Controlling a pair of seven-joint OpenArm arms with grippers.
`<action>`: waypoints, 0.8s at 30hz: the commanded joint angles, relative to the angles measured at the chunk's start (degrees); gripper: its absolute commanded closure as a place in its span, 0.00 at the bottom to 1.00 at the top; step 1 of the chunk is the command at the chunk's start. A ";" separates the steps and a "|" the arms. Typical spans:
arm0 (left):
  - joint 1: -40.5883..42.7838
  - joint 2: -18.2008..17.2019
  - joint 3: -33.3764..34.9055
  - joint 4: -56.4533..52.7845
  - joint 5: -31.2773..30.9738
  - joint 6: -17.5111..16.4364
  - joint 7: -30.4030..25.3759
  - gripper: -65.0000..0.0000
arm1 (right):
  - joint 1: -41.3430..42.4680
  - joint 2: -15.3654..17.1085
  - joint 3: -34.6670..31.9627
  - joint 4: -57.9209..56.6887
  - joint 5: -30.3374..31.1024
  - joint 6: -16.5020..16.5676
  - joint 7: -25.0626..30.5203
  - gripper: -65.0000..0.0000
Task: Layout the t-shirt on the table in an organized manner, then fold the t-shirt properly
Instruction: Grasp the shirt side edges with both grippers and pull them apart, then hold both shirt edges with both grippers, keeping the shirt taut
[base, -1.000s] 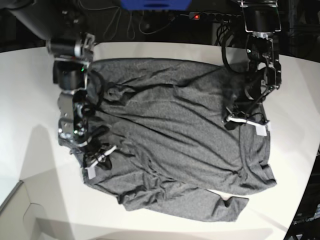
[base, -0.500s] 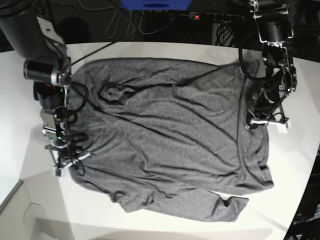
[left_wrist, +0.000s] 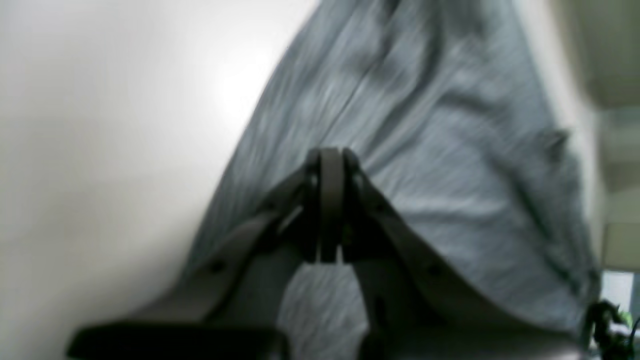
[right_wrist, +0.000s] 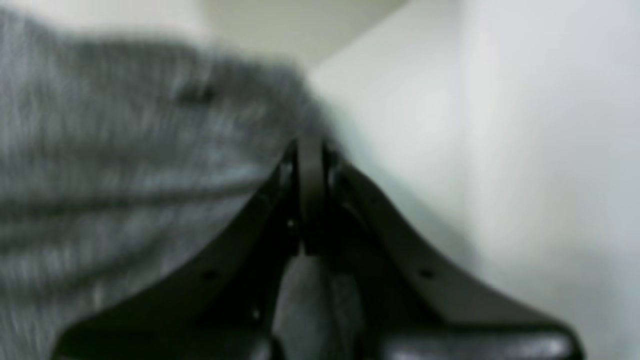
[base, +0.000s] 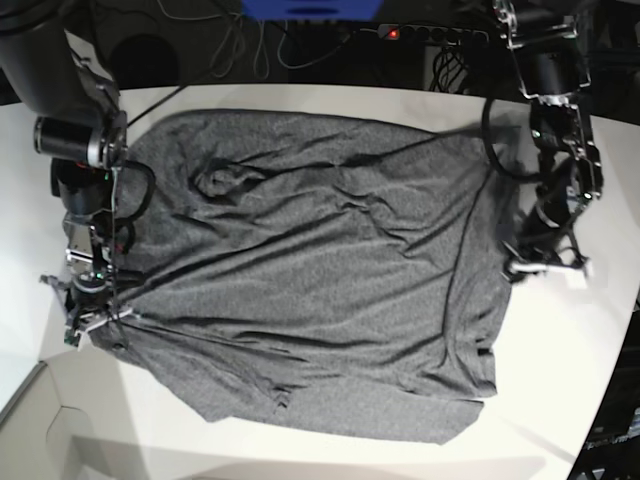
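The dark grey t-shirt (base: 310, 270) lies spread over the white table (base: 590, 360), pulled toward my right gripper with long creases running across it. My right gripper (base: 95, 318) is at the shirt's left edge in the base view, shut on the cloth. The right wrist view shows that gripper (right_wrist: 310, 147) shut, with grey t-shirt (right_wrist: 125, 175) bunched inside the fingers. My left gripper (base: 545, 268) is at the shirt's right edge. It (left_wrist: 330, 155) is also shut, but on nothing, with the t-shirt (left_wrist: 425, 150) lying below the tips.
Behind the table's curved far edge lie cables, a power strip (base: 420, 33) with a red light and a blue object (base: 310, 8). A lower white surface (base: 40, 420) shows at the front left corner. Bare table (left_wrist: 100, 125) flanks the shirt on both sides.
Both grippers have moved outward, the right one toward the view's left and the left one toward its right. The shirt has been drawn wider and flatter, and its lower sleeve still sticks out.
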 joint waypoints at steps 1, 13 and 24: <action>-1.23 -1.10 -0.64 1.60 -0.35 -0.54 -0.90 1.00 | 2.11 0.75 0.08 1.08 0.23 -1.80 1.79 1.00; -1.58 0.31 0.59 1.86 -8.09 -0.27 -0.81 1.00 | -5.01 -1.62 -0.09 12.25 0.23 1.72 1.09 1.00; -1.93 1.89 6.21 3.35 2.02 1.57 -0.90 0.40 | -10.99 -2.33 0.08 21.92 0.23 1.89 -6.56 1.00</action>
